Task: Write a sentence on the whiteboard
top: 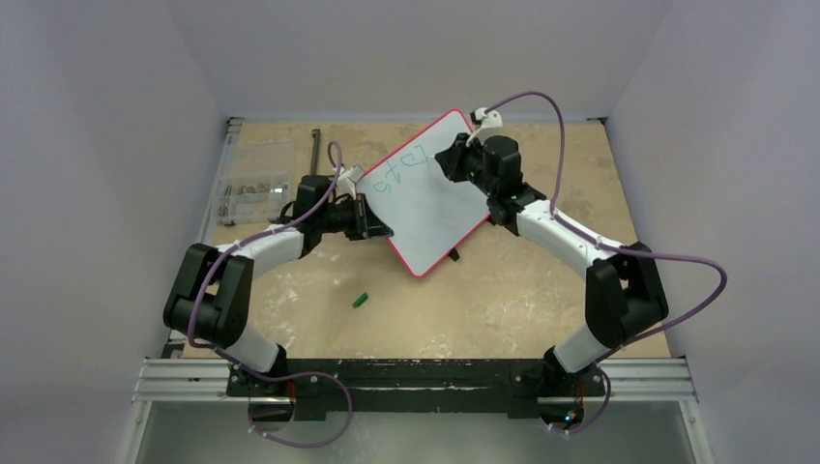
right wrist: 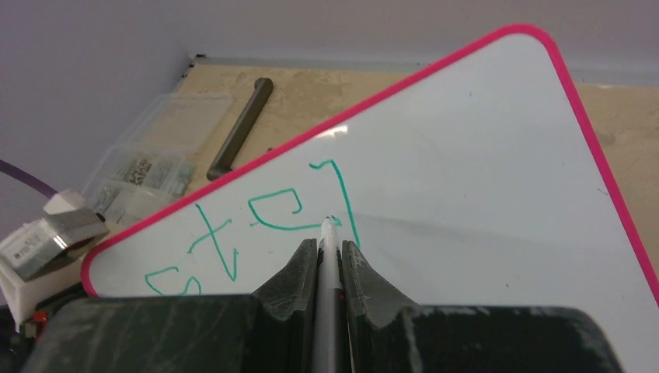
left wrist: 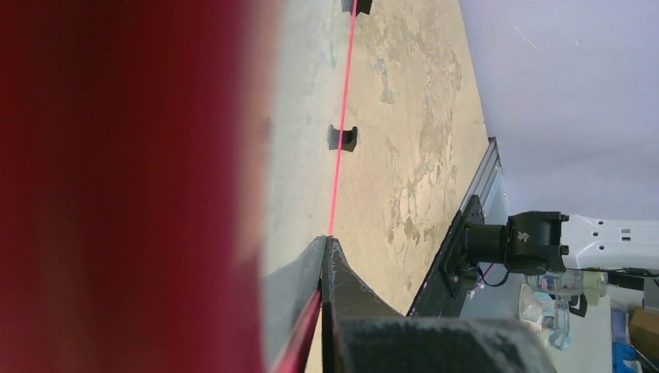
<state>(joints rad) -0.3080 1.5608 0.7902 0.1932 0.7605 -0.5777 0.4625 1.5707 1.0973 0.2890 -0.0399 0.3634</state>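
At the right claw (right wrist: pixel 330 245): jaws pressed together on a slim white-barrelled marker with a green tip (right wrist: pixel 329 233). The tip touches the flat white whiteboard with the thin red rim (right wrist: pixel 466 194), at the last stroke of the green handwritten sentence (right wrist: pixel 272 217), which reads "step" so far.

Left claw (left wrist: pixel 324 242): pinching the board's left rim, probably to steady it against pen pressure.

Board is held up at a tilt, cornerwise above the mid-far part of the worn tan wooden bench (top: pixel 483 290), between the arms.

Around:
- small green pen cap (top: pixel 361 300), near side, well apart
- clear plastic parts box (top: pixel 253 188) and dark metal rod (top: pixel 316 150), far left

Nothing obstructs the blank area.
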